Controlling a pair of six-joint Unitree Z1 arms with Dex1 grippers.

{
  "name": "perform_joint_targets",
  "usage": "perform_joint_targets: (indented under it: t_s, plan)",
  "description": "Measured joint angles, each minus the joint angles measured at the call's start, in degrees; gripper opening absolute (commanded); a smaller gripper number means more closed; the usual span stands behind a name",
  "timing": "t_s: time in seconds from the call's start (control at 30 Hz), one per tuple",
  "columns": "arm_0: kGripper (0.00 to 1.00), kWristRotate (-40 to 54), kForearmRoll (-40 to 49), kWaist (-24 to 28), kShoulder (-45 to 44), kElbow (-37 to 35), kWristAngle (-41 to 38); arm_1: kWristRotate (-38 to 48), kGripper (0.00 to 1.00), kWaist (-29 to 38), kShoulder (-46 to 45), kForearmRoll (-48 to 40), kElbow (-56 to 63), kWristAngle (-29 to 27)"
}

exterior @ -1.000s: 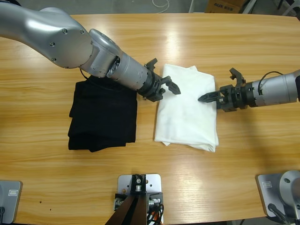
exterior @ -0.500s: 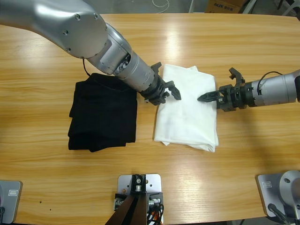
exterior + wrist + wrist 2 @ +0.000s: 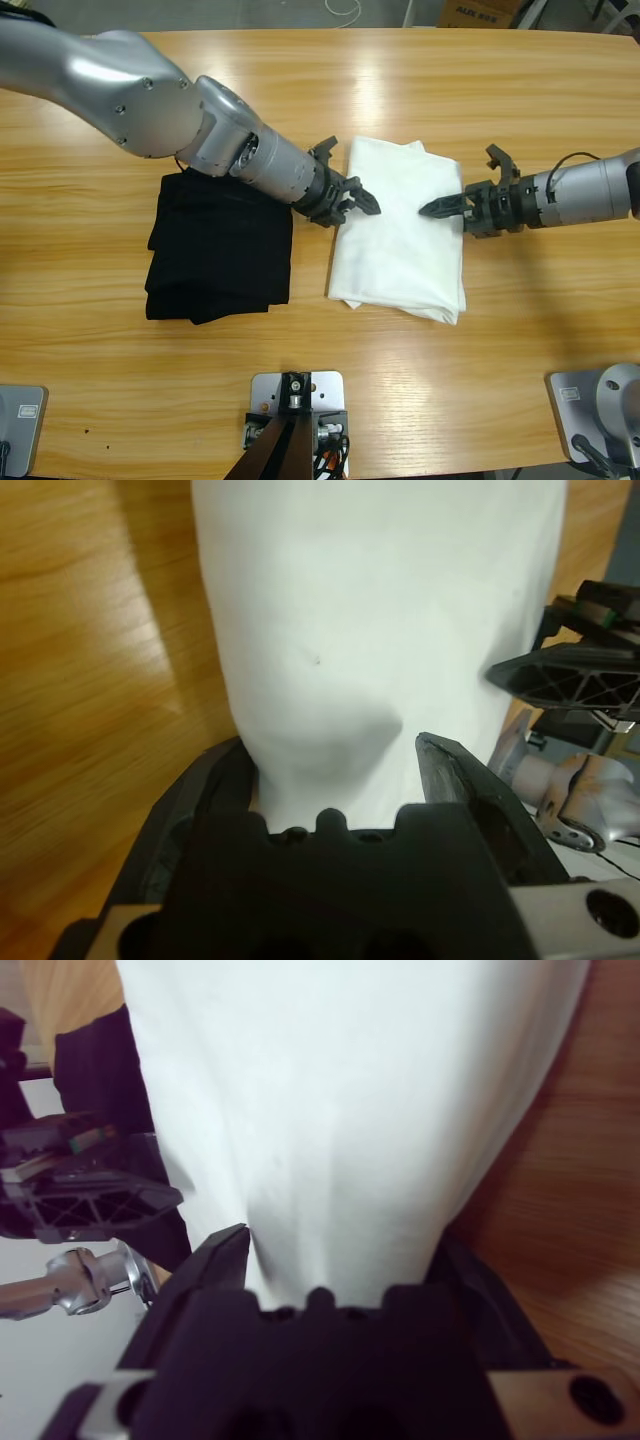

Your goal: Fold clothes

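Counter [image 3: 400, 90]: long, wooden, light grain. White T-shirt [image 3: 400, 235] lies folded into a rectangle right of centre; no lettering shows on it. Black garment [image 3: 220, 250] folded just beside it on its left, apart from it. A cardboard box [image 3: 478, 12] beyond the far edge bears print too small to read.

My left end effector [image 3: 352, 198] sits at the shirt's left edge, jaws spread, cloth between them. My right end effector [image 3: 452, 208] is at the right edge, jaws parted, white cloth running in between them.
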Motion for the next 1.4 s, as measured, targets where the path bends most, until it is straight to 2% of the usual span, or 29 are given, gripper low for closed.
perform_joint_targets:
  t_s: [0.27,0.33,0.37,0.43,0.47,0.5,0.73,0.77,0.8,0.83,1.27,1.3,1.33,1.37,1.4]
  plan:
    - [0.907,-0.05,-3.37,0.32,-0.52,1.98,-2.30,0.07,0.628,0.25,0.14,-0.28,0.00,0.00]
    - [0.866,-0.08,-3.44,0.32,-0.56,1.98,-2.50,0.07,0.629,0.32,0.22,-0.35,0.00,0.00]
    - [0.765,-0.12,-3.44,0.32,-0.56,1.98,-2.50,0.07,0.629,0.34,0.23,-0.38,0.00,0.00]
    - [0.419,-0.23,-3.44,0.32,-0.56,1.98,-2.51,0.07,0.628,0.35,0.23,-0.46,0.00,0.00]
    - [0.281,-0.23,-3.44,0.32,-0.56,1.98,-2.51,0.07,0.628,0.36,0.24,-0.47,0.00,0.00]
    - [0.214,-0.23,-3.44,0.32,-0.56,1.98,-2.51,0.07,0.628,0.36,0.24,-0.47,0.00,0.00]
    - [0.211,1.35,-2.10,0.32,-0.55,2.00,-2.97,0.10,0.628,0.36,0.24,-0.66,0.17,0.00]
    - [0.177,1.98,-1.15,0.32,-0.55,1.86,-2.97,0.11,0.628,0.36,0.24,-0.84,0.28,0.00]
    - [0.021,2.77,-0.14,0.32,-0.55,1.64,-2.96,0.11,0.628,0.36,0.24,-1.06,0.34,0.00]
    - [0.000,3.54,0.76,0.32,-0.55,1.48,-2.95,0.11,0.614,0.36,0.24,-1.28,0.42,0.00]
    - [0.000,4.46,2.26,-0.35,-0.55,1.32,-2.45,1.25,0.584,0.34,-0.13,-4.98,4.35,-0.26]
    - [0.000,4.46,2.26,-0.40,-0.55,1.32,-2.43,1.64,0.413,0.34,-0.43,-5.35,4.87,-0.49]
    - [0.000,4.46,2.26,-0.45,-0.55,1.32,-2.39,1.95,0.186,0.34,-0.68,-5.50,5.10,-0.65]
    - [0.000,4.46,2.26,-0.48,-0.55,1.32,-2.38,2.16,0.028,0.34,-0.83,-5.61,5.20,-0.80]
    - [0.000,4.46,2.26,-0.48,-0.55,1.32,-2.38,2.30,0.000,0.34,-0.90,-5.70,5.28,-0.94]
